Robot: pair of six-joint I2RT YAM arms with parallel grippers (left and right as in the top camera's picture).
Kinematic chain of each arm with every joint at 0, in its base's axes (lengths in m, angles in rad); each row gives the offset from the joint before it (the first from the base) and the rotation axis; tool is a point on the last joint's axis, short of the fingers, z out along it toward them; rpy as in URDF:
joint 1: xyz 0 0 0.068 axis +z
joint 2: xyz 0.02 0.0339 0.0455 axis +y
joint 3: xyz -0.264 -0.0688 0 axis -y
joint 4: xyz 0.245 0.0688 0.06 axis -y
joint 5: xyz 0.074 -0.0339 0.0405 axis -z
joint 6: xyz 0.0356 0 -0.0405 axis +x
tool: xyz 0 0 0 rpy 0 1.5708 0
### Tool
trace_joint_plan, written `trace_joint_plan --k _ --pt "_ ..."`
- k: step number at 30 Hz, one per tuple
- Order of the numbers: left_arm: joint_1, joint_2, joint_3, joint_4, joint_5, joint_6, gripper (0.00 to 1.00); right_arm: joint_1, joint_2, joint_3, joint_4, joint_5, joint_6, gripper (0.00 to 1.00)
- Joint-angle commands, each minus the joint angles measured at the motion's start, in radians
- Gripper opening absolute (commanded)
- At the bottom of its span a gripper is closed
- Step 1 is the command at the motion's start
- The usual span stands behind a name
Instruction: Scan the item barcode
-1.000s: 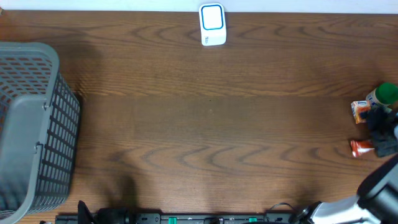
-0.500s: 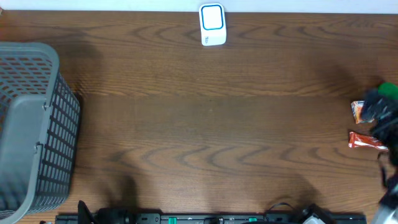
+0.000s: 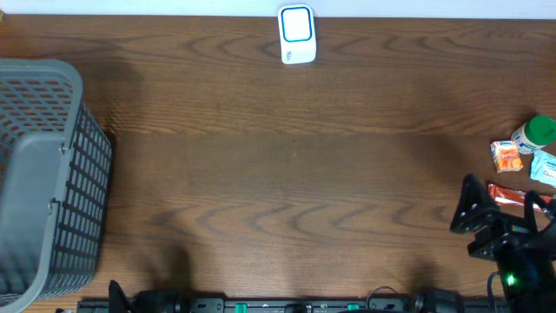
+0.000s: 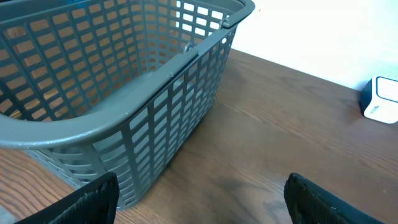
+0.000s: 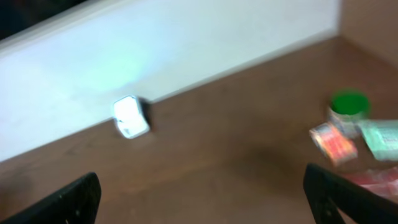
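Note:
The white barcode scanner (image 3: 296,35) with a blue-framed face stands at the table's far edge; it also shows in the left wrist view (image 4: 380,99) and, blurred, in the right wrist view (image 5: 130,116). The items lie at the right edge: a green-capped bottle (image 3: 537,132), a small orange box (image 3: 506,156), a pale blue packet (image 3: 546,167) and a red packet (image 3: 506,195). My right gripper (image 3: 502,210) hangs open just in front of them, holding nothing (image 5: 202,205). My left gripper (image 4: 202,205) is open and empty over bare wood beside the basket.
A grey slatted basket (image 3: 43,174) stands at the left edge, close to my left fingers (image 4: 87,202). A black rail with cables (image 3: 261,304) runs along the front edge.
The right arm has drawn back from over the items toward the front edge, uncovering the pale blue packet. The red packet has shifted slightly. The left gripper shows no change.

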Motion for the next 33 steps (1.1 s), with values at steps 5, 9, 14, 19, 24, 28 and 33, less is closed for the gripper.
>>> trace_joint_plan --k 5,9,14,19,24,28,33 --pt "-0.003 -0.001 0.000 0.001 0.002 -0.001 0.85 0.255 -0.051 -0.005 0.067 0.227 -0.174 0.99" --pt "-0.003 -0.001 0.000 0.001 0.002 -0.001 0.86 0.261 -0.076 -0.005 0.077 0.237 -0.202 0.99" --pt "-0.003 -0.001 0.000 0.001 0.002 -0.001 0.85 0.264 -0.164 -0.019 0.101 0.239 -0.205 0.99" --pt "-0.003 -0.001 0.000 0.001 0.002 -0.001 0.85 0.264 -0.351 -0.125 0.236 0.248 -0.248 0.99" --pt "-0.003 -0.001 0.000 0.001 0.002 -0.001 0.85 0.264 -0.477 -0.308 0.463 0.238 -0.247 0.99" --pt "-0.003 -0.001 0.000 0.001 0.002 -0.001 0.85 0.267 -0.476 -0.461 0.666 0.203 -0.246 0.99" --pt "-0.003 -0.001 0.000 0.001 0.002 -0.001 0.85 0.267 -0.482 -0.728 0.982 0.187 -0.229 0.99"
